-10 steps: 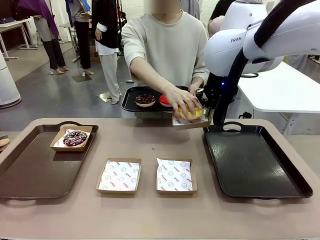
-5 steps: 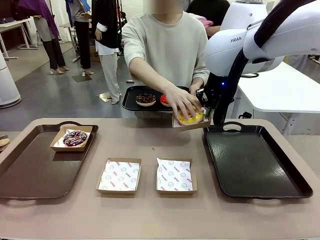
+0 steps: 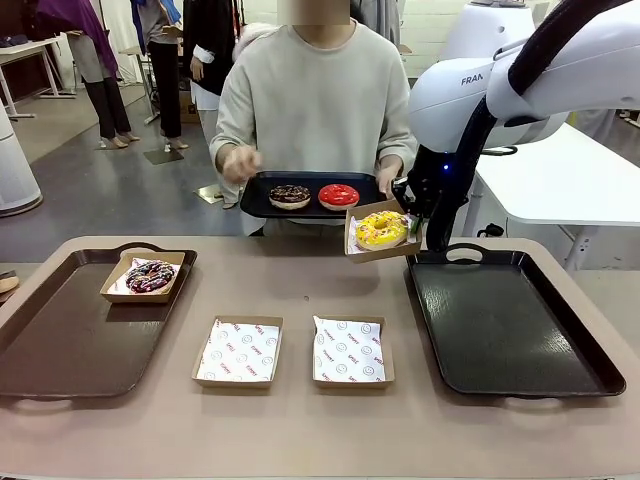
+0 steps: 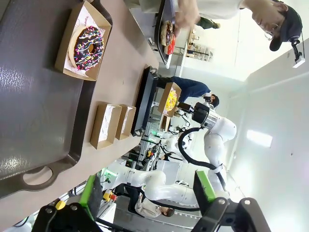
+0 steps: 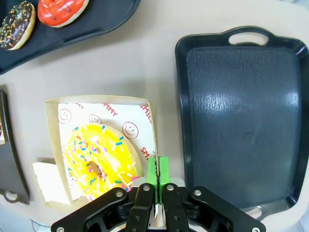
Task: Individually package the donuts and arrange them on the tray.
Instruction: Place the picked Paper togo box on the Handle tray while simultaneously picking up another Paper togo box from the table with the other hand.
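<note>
My right gripper (image 3: 415,228) is shut on the edge of a paper-lined box (image 3: 385,250) that holds the yellow donut (image 3: 381,230), above the table's far edge. From the right wrist, the pinched pads (image 5: 157,179) clamp the box wall beside that donut (image 5: 99,159). The red donut (image 3: 338,195) and the chocolate donut (image 3: 290,195) lie on the black tray (image 3: 262,205) that the person holds. The dark chocolate donut (image 3: 150,276) with coloured sprinkles rests boxed on the left tray (image 3: 60,340). My left gripper (image 4: 148,189) is open, well away from that donut (image 4: 87,46).
Two empty paper-lined boxes (image 3: 239,351) (image 3: 350,350) sit side by side at the table's middle. The right tray (image 3: 510,330) lies bare just right of the held box. The person's free hand (image 3: 238,163) is raised near the chest.
The person's hand has let go of the yellow donut, leaving it in the held box, and drawn back to the chest. My grippers have not moved.
</note>
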